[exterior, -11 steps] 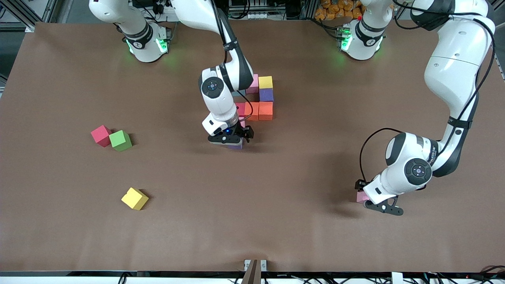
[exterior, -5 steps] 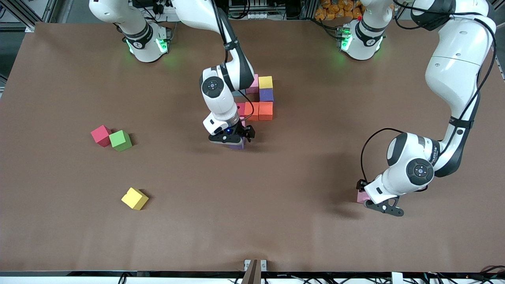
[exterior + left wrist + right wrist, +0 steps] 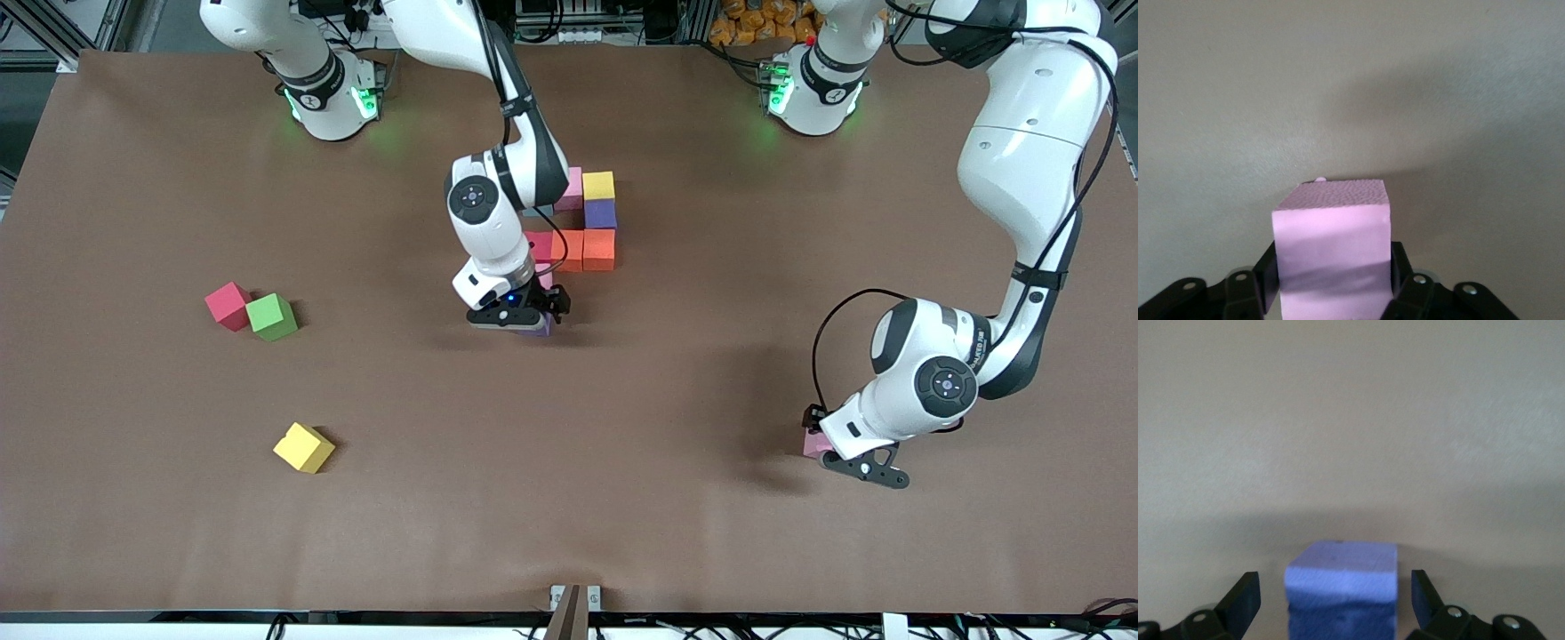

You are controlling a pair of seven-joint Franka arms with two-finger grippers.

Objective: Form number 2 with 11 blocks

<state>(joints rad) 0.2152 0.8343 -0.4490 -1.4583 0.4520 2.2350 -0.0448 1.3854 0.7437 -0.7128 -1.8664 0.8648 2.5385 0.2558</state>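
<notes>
Pink block [image 3: 1331, 250] sits between my left gripper's [image 3: 1335, 283] fingers, low over the table's left-arm end; the front view barely shows it. My right gripper [image 3: 1338, 600] stands wide open around a purple block [image 3: 1341, 593] by the figure.

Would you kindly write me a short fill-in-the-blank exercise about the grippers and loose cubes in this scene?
1. The left gripper is closing on a ____ cube.
2. The right gripper is open around a ____ cube.
3. The red cube touches a ____ cube.
4. The lone cube nearest the front camera is ____.

Missing words: pink; purple; green; yellow
</notes>
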